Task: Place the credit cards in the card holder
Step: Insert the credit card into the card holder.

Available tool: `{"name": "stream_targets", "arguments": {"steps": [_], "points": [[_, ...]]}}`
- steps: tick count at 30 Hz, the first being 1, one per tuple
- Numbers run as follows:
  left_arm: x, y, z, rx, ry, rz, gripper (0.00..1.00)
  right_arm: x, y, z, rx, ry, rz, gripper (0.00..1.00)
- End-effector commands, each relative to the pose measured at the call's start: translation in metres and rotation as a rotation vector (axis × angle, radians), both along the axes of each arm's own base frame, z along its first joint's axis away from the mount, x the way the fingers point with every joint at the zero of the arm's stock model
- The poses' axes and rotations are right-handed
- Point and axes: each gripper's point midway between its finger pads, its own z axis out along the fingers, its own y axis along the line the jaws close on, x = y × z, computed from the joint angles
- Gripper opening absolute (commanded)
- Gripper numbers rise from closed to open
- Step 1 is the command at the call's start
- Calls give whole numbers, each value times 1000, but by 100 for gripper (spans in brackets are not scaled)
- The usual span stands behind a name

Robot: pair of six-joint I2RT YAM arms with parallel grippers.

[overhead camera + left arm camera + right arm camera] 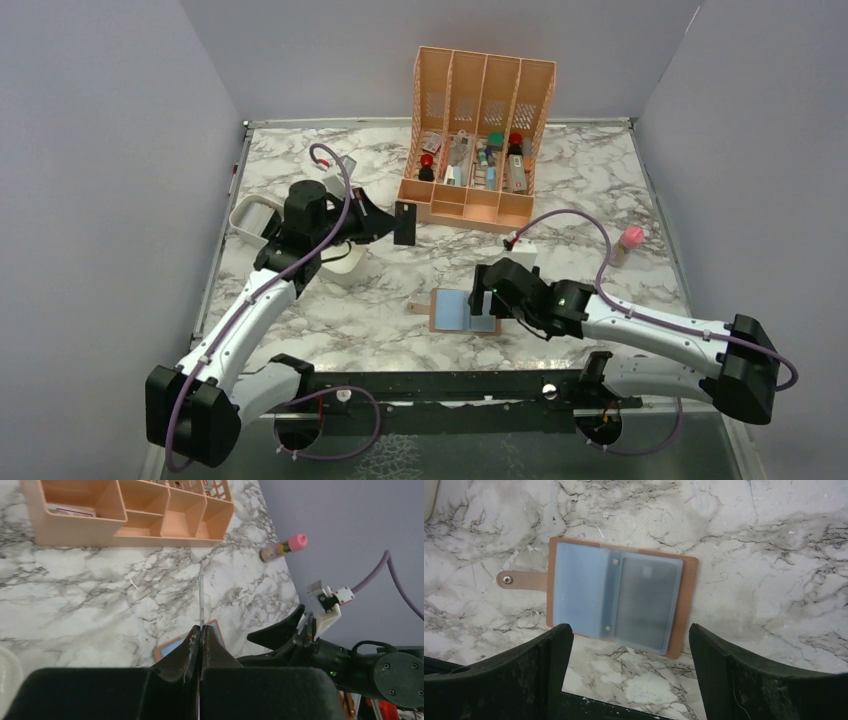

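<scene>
The card holder (pixel 458 312) lies open and flat on the marble, brown outside and light blue inside. In the right wrist view (pixel 574 587) its snap tab (pixel 519 580) points left, and its right sleeve is empty. My right gripper (pixel 487 298) is open, with its jaws spread wide just above the holder's near edge (pixel 629 630). My left gripper (pixel 385 222) is shut on a dark credit card (pixel 404 223) and holds it upright above the table, left of the organizer. In the left wrist view the gripper (pixel 201 629) holds the card (pixel 201 595) edge-on.
A tall peach compartment organizer (pixel 478 140) with small items stands at the back. A white tray (pixel 250 215) sits under the left arm. A pink-capped bottle (pixel 627 243) stands at the right. Grey walls enclose the table.
</scene>
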Motion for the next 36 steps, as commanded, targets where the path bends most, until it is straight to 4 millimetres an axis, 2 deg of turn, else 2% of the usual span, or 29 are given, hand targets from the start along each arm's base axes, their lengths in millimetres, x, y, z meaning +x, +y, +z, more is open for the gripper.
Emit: {"name": "stream_targets", "arguments": {"steps": [1, 7, 12, 15, 19, 25, 29, 32, 36], "points": [[-12, -24, 6, -82, 1, -9, 0, 13, -7, -3, -94, -8, -27, 91], [-34, -58, -23, -116, 68, -43, 0, 25, -10, -23, -95, 55, -23, 90], [-47, -86, -46, -139, 127, -59, 0, 35, -25, -30, -30, 82, -25, 87], [-55, -105, -63, -140, 168, -80, 0, 36, -27, -29, -13, 70, -15, 75], [-64, -129, -89, -101, 226, -122, 0, 36, -31, -36, -20, 88, -23, 67], [-72, -130, -132, -66, 332, -69, 0, 24, -28, -50, 26, 144, -12, 57], [-77, -128, -153, -46, 369, -57, 0, 16, -25, -61, 61, 172, -8, 53], [-79, -126, -161, -31, 365, -42, 0, 11, -24, -71, 64, 199, 0, 49], [-85, -135, -165, -42, 362, -88, 0, 5, -28, -82, 50, 230, -7, 47]]}}
